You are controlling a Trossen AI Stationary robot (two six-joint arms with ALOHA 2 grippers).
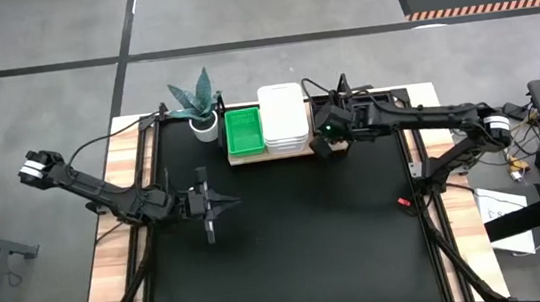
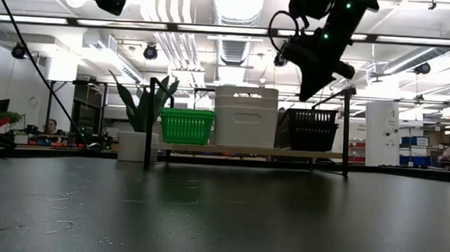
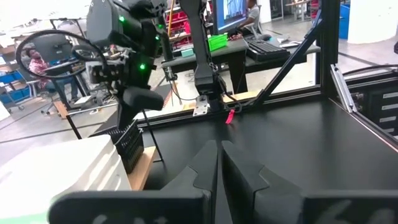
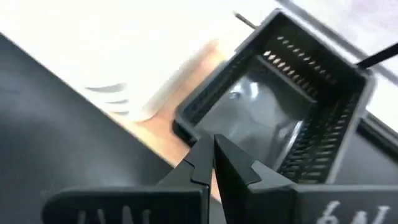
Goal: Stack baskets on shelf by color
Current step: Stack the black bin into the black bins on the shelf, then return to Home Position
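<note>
The shelf (image 2: 247,151), a light wooden board on black posts, stands at the table's far edge. Resting side by side on it are a green basket (image 2: 186,126), a taller white stack of baskets (image 2: 245,115) and a black basket (image 2: 307,129). My right gripper (image 2: 305,92) hangs shut just above the black basket (image 4: 280,118), slanting down over its near rim, clear of it. My left gripper (image 1: 211,209) is shut and level over the table's left middle, holding nothing; its wrist view shows the white stack (image 3: 62,168) and the black basket (image 3: 130,146).
A potted plant (image 1: 200,103) in a white pot stands just left of the shelf. A small red piece (image 1: 403,200) lies near the table's right edge. The shelf's black posts (image 2: 149,122) rise at its ends. The black table top (image 1: 300,248) lies bare toward the near side.
</note>
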